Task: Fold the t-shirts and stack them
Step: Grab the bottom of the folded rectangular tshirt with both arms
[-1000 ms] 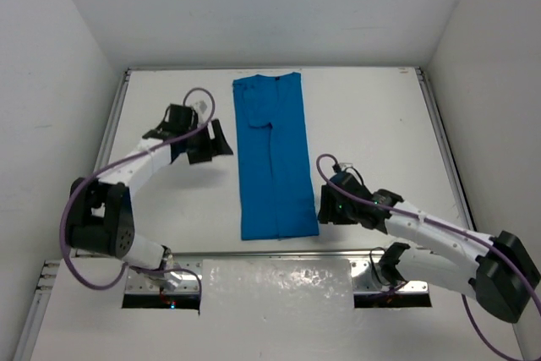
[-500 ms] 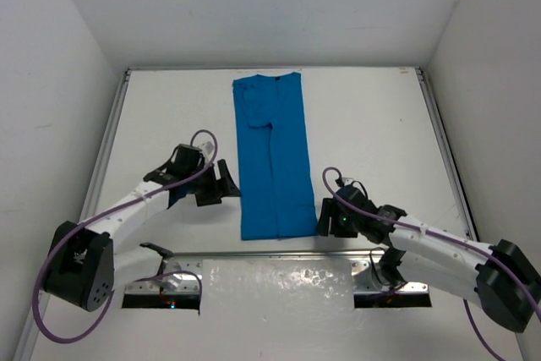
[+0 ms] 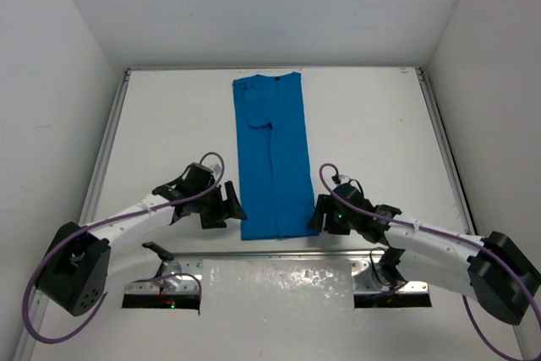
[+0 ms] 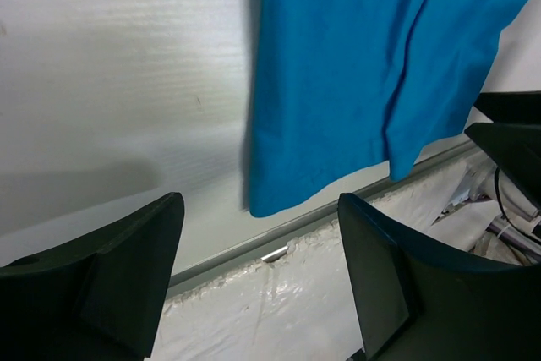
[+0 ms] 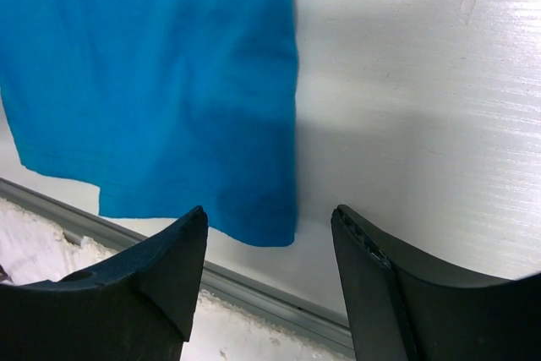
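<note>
So the pair of trousers (image 3: 272, 158) is bright blue and folded into one long skinny strip. It lies flat on the table (image 3: 372, 124), running straight from 12 o'clock down to 6 o'clock, a touch left of the middle. The far end sits right up by the back edge, and the near end stops just short of the metal rail (image 3: 279, 253) along the front. There's a lengthwise crease down the strip, and the near hem looks a bit uneven, with one layer hanging lower than the other.

The left gripper (image 3: 232, 205) sits just beside the near end, at the trousers' 9 o'clock, with its claw spread wide. In the left wrist view the near left corner of the cloth shows in the gap between the two fingers (image 4: 127, 268), lying on the table ahead of them.

The right gripper (image 3: 318, 214) mirrors it at the trousers' 3 o'clock, also spread wide. Its wrist view has the near right corner lined up between its fingers (image 5: 152, 268). Honestly can't tell from any view whether either claw touches the cloth.

Purple cables (image 3: 211, 161) loop off both arms, and white walls (image 3: 51, 82) box in the table.
</note>
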Robot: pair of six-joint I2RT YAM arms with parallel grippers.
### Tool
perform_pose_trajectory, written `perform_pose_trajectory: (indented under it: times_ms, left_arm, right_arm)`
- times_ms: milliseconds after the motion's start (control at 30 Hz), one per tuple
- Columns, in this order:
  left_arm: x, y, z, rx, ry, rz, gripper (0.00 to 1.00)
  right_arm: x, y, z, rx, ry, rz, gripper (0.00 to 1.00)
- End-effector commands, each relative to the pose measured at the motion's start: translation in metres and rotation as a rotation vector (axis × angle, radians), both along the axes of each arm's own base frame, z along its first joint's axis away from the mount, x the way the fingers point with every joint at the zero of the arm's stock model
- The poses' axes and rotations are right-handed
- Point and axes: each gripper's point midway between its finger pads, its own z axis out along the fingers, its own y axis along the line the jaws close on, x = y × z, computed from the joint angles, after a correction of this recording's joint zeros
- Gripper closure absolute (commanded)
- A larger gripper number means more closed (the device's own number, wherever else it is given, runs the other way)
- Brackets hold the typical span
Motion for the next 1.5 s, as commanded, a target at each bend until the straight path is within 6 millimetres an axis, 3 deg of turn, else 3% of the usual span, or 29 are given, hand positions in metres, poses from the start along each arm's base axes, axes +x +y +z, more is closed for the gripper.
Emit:
perform_pose_trajectory:
  times_ms: [0,200,633,967,1200,1400,1467]
  left_arm:
    - [-0.007,-0.003,-0.005,0.015,0.016,0.006,0.28]
    - [-0.016,-0.007,-0.019,0.016,0.046,0.002,0.27]
    - [-0.011,-0.015,-0.025,0.013,0.048,-0.008,0.30]
    - [-0.010,-0.025,-0.022,-0.040,0.036,-0.013,0.69]
    - [-0.005,-0.035,-0.010,-0.095,0.016,-0.018,0.97]
    - [-0.003,-0.038,0.000,-0.120,0.000,-0.012,1.00]
    - [-0.003,-0.037,0.001,-0.113,-0.003,-0.006,1.00]
  right_arm:
    - [-0.006,-0.010,-0.008,-0.041,0.025,-0.040,0.39]
    - [-0.011,-0.015,-0.015,-0.057,0.047,-0.051,0.41]
    - [-0.020,-0.024,-0.023,-0.194,0.094,-0.064,0.47]
    - [-0.026,-0.038,-0.027,-0.284,0.118,-0.130,0.66]
    - [-0.019,-0.016,-0.021,-0.267,0.106,-0.078,0.76]
    - [-0.013,0.002,-0.015,-0.257,0.094,-0.044,0.87]
    - [-0.013,0.001,-0.014,-0.254,0.091,-0.053,0.98]
